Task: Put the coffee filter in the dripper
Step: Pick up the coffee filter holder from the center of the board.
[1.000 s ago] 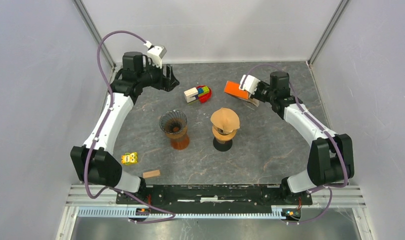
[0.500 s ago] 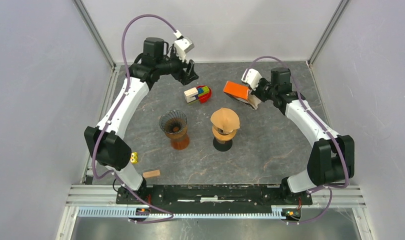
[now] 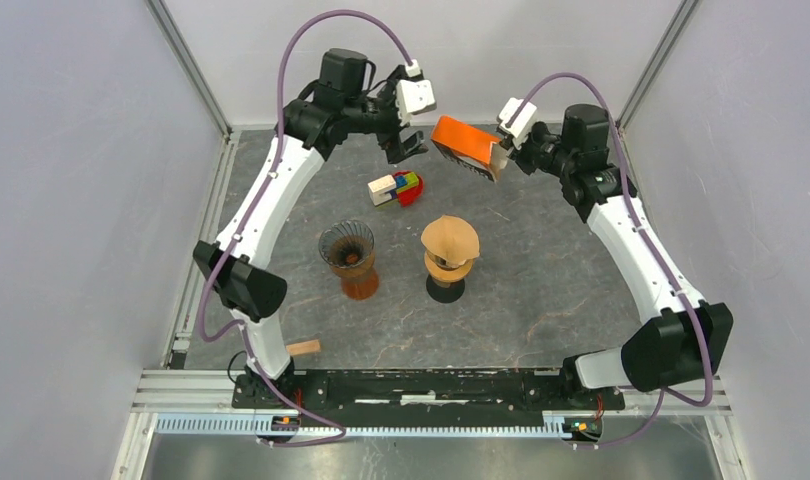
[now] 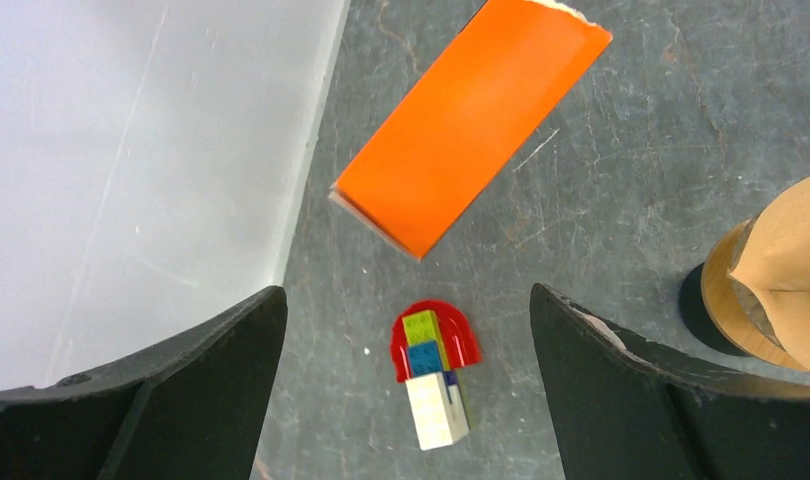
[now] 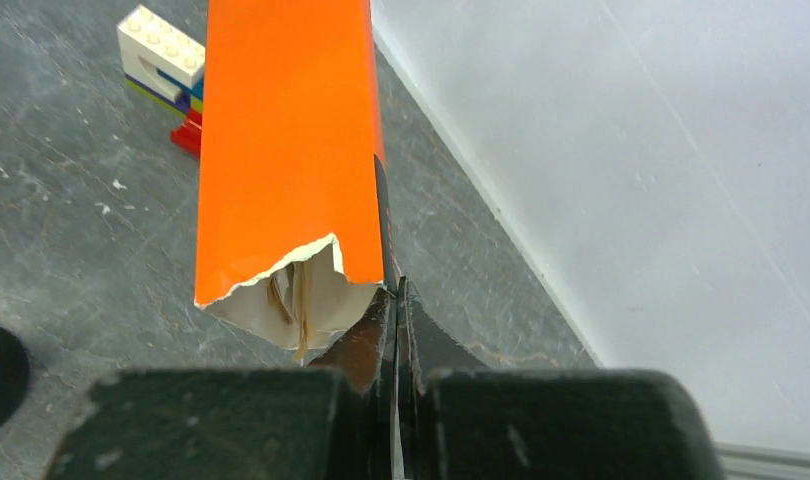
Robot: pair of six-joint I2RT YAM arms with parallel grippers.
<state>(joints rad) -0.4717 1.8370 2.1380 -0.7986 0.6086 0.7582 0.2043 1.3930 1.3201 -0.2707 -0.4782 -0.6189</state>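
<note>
- Right fingers (image 3: 498,160) pressed together on torn end of orange box (image 3: 465,144); box held off desk (image 3: 541,270), at 12 o'clock in top view.
- Left fingers (image 3: 409,148) spread wide, nothing held, at 9 o'clock of box.
- Brown coffee filter (image 3: 450,238) draped over stand (image 3: 445,280), mid-desk.
- Dripper (image 3: 346,250) set upright at 9 o'clock of filter, apart.
- Brick toy (image 3: 396,187) laid at 1 o'clock of dripper.
</note>
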